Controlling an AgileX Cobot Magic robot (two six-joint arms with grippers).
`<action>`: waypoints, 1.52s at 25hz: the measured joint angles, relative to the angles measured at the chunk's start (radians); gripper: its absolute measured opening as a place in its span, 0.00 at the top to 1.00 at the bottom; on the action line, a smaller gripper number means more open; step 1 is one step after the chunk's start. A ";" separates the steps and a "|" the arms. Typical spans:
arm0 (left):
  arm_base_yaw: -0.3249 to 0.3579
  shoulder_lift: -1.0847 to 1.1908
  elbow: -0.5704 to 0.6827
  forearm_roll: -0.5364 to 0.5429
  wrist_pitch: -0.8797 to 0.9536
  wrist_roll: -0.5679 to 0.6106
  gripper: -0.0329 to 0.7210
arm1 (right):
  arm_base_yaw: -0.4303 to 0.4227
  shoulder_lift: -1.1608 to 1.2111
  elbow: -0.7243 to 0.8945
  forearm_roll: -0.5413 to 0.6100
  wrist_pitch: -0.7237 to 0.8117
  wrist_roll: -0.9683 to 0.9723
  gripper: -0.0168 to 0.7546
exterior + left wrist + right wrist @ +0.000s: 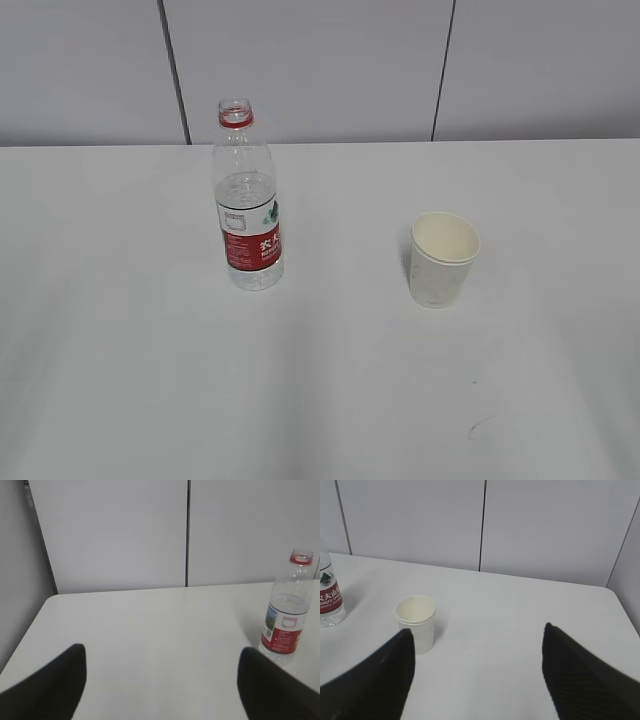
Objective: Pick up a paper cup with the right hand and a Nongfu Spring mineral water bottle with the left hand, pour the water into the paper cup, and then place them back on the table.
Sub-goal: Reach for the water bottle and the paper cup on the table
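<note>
The Nongfu Spring bottle (247, 200) stands upright and uncapped on the white table (320, 400), left of centre. The paper cup (442, 260) stands upright to its right, empty. Neither gripper shows in the exterior view. My left gripper (162, 652) is open and empty; the bottle (287, 617) stands ahead, just beyond its right finger (270, 690). My right gripper (477, 632) is open and empty; the cup (416, 622) stands ahead, by its left finger (380, 680), and the bottle (327, 600) shows at the far left edge.
Grey wall panels (320, 70) run behind the table's far edge. A small dark scuff (480, 428) marks the table front right. The table's left edge (25, 635) shows in the left wrist view and its right edge (625, 612) in the right wrist view.
</note>
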State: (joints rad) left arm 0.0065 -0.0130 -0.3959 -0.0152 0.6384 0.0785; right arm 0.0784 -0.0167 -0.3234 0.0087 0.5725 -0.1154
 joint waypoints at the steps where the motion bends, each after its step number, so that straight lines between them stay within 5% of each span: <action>1: -0.004 0.000 0.004 0.000 -0.018 0.000 0.21 | 0.000 0.000 0.017 0.000 -0.016 0.000 0.22; 17: -0.028 0.147 0.078 0.015 -0.287 0.000 0.22 | 0.000 0.000 0.042 0.000 -0.097 -0.001 0.22; 24: -0.091 0.194 0.081 0.068 -0.313 0.000 0.22 | 0.000 0.000 0.043 0.000 -0.117 -0.001 0.22; 38: -0.095 0.200 0.081 0.077 -0.333 0.001 0.22 | 0.000 0.091 0.044 -0.002 -0.145 -0.001 0.22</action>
State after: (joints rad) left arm -0.0885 0.1868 -0.3154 0.0621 0.3054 0.0794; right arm 0.0784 0.0747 -0.2793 0.0066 0.4275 -0.1160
